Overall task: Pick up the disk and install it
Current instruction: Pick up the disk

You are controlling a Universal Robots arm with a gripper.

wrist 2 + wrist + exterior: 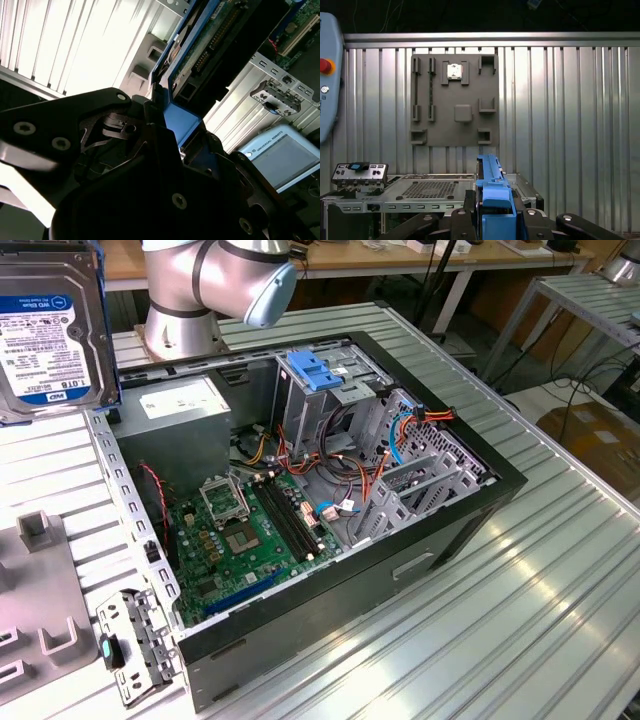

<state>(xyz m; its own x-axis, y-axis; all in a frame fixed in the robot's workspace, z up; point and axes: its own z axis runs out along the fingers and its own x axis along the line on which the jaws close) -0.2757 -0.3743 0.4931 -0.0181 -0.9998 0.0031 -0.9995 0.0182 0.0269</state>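
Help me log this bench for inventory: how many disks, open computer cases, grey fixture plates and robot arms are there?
disk: 1
open computer case: 1
grey fixture plate: 1
robot arm: 1
Total: 4

1. A ribbed, silvery metal counter point(520, 580) spreads across the exterior view, gleaming under bright light.
2. Behind it stands a long wooden bench point(380, 260), with dark cables point(440, 280) hanging from it.
3. At the exterior view's right, a second metal table point(590, 300) stands over pale floor point(535, 400).
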